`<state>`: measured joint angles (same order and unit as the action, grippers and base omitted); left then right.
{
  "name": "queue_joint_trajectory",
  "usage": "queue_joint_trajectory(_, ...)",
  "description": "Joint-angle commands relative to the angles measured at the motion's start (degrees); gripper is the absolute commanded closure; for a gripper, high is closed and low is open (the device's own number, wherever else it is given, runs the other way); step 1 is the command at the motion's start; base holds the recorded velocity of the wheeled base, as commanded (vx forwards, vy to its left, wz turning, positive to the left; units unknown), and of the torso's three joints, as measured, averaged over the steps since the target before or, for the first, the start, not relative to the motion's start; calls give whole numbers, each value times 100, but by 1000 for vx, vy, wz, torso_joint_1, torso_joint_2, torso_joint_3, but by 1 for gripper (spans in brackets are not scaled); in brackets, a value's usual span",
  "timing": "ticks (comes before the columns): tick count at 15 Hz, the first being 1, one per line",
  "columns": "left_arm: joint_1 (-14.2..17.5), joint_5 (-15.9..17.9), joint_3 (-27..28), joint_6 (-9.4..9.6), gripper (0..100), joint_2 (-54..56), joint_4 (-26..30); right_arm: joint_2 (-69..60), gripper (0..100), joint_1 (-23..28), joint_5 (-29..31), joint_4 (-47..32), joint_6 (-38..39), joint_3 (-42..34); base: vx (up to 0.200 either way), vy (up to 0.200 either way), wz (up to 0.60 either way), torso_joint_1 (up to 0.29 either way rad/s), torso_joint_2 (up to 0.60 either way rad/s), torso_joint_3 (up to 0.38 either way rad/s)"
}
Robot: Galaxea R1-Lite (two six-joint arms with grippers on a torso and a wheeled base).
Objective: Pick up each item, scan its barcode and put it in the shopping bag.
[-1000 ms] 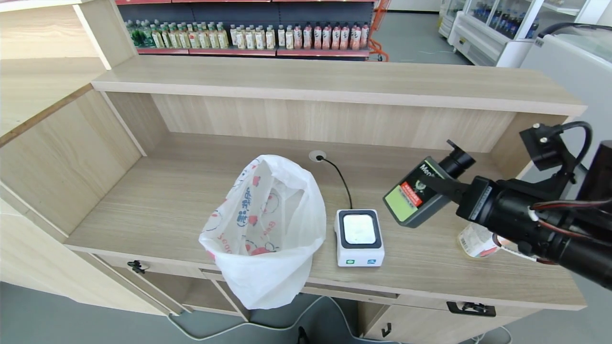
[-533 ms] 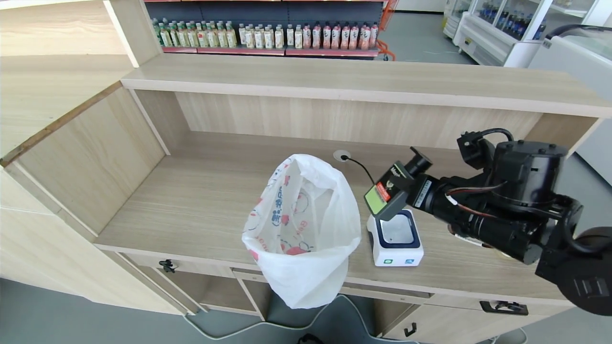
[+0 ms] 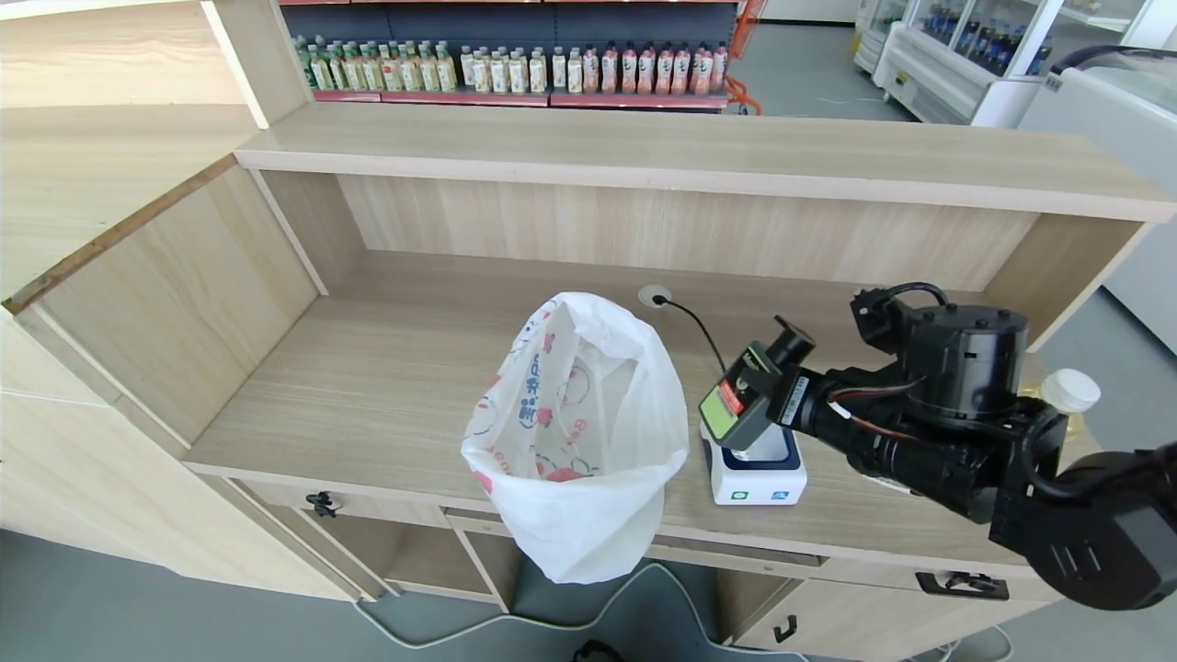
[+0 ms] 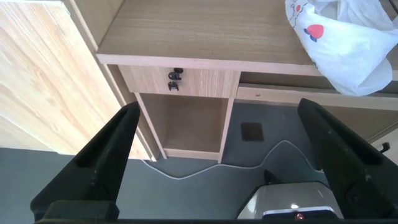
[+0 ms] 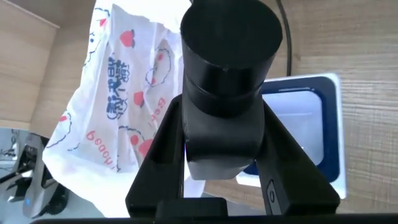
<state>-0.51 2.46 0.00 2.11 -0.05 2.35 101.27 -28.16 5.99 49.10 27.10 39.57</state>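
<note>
Item: dark grey black-capped bottle [image 3: 729, 416] — rigid, probably light, slick.
Hold: flat sides.
Right gripper [image 5: 222, 118]: clamping bottle.
Left gripper [image 4: 219, 109]: splayed.

Your right arm [image 3: 929, 432] is matte black, built from round barrel-shaped segments. Its fat drum-shaped joint [image 3: 965, 354] carries small silver screws on top. Thin red and white wires [image 3: 860, 423] run along the forearm, a black cable [image 3: 906, 290] loops over the joint, and a narrow white label [image 3: 798, 386] sits near the wrist. Your right gripper [image 5: 227, 155] and left gripper [image 4: 227, 162] both have flat, black, wedge-shaped fingers [image 4: 106, 162].
</note>
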Motion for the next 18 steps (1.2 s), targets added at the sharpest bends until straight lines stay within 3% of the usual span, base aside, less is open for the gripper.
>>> queue_joint_trajectory(1,-2,0,0,0,0,-4,2,218,100,4,-18,258,-56,-64,0,0,0,0,0,0)
queue_joint_trajectory(6,-2,0,0,-9,0,5,2,596,100,21,-247,846,-275,-55,0,0,0,0,0,0)
queue_joint_trajectory(18,-2,0,0,0,0,-4,2,851,100,39,-229,1066,-609,-55,0,0,0,0,0,0)
